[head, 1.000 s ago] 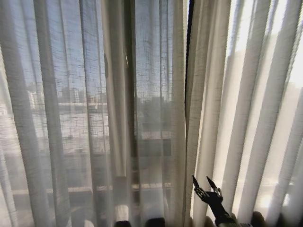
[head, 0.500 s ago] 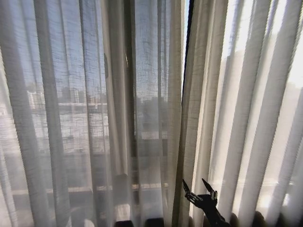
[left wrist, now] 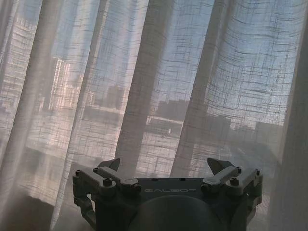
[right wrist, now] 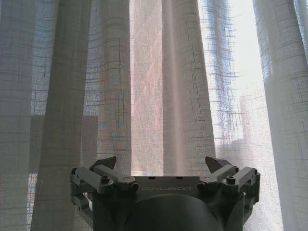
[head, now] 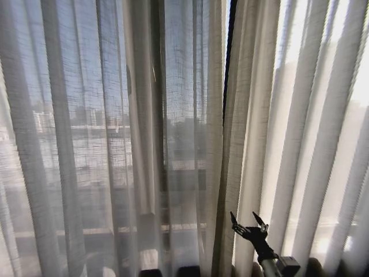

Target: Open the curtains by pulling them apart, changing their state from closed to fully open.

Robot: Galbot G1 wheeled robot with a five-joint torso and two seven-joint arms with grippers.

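Mostly closed: curtains (head: pixel 173 115) across the whole head view in long vertical pleats, sheer off-white weave with thicker beige hemmed edges. Left panel (head: pixel 75 144) translucent, with a hazy skyline and a dark window frame bar (head: pixel 157 144) behind it. Right panel (head: pixel 300 127) brighter, sunlit, in denser folds. Between the two hems, right of centre, a thin dark gap (head: pixel 229 52) high up, narrowing lower down where the edges overlap.

Low at the bottom edge of the head view, right gripper (head: pixel 248 220) raised in front of the right panel, just beside that panel's inner hem. Fingers spread wide, tips pointing up, nothing between them; touching the fabric or just short of it, cannot tell. Same gripper (right wrist: pixel 163 166) from its own wrist camera: both fingertips wide apart, pleats (right wrist: pixel 178 86) of the curtain straight ahead and close, no cloth caught.

Left gripper (left wrist: pixel 166 168) from its wrist camera likewise spread wide and empty, facing the sheer left-hand fabric (left wrist: pixel 144 86) with buildings faint through the weave.
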